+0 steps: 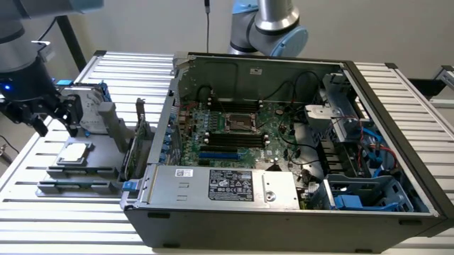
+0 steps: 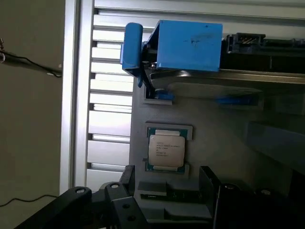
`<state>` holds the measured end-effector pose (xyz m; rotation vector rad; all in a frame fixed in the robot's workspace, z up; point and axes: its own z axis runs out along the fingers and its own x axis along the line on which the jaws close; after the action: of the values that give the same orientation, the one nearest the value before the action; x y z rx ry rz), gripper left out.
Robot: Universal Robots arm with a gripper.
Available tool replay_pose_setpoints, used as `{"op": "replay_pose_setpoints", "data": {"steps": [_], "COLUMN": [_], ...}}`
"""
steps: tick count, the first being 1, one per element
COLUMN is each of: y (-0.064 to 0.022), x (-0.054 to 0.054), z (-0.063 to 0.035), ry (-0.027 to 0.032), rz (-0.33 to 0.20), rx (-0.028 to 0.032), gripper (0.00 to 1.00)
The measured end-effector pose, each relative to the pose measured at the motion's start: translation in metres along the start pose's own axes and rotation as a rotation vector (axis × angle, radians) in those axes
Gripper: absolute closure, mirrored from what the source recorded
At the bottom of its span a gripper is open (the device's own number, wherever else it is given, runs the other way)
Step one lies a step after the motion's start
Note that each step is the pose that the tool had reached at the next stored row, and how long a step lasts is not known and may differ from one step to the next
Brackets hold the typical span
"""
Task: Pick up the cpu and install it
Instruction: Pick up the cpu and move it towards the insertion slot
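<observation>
The cpu (image 1: 73,153) is a small flat silvery square chip lying in a recess of the grey holder (image 1: 85,172) at the exterior view's left. In the wrist view the cpu (image 2: 166,149) lies face up with its green rim showing. My gripper (image 1: 51,123) hangs above and just behind the chip, its black fingers (image 1: 72,120) spread open with nothing between them. The open computer case (image 1: 397,159) lies on its side at centre, with the motherboard's cpu socket (image 1: 241,123) exposed inside.
A silver hard drive with blue brackets (image 2: 190,45) stands in the holder beside the chip. Upright cards (image 1: 139,139) stand between the holder and the case. A labelled grey power supply (image 1: 227,186) fills the case's front. A second arm (image 1: 266,29) stands behind the case.
</observation>
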<state>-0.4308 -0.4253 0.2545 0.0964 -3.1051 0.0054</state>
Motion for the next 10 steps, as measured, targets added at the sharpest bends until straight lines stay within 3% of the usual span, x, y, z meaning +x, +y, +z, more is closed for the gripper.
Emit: {"op": "replay_pose_setpoints", "data": {"steps": [10], "y": [-0.0010], "x": [-0.006], "z": [0.0180], "ry": [0.0000], "rz": [0.000], "rx": [0.0000], "gripper": [0.35]}}
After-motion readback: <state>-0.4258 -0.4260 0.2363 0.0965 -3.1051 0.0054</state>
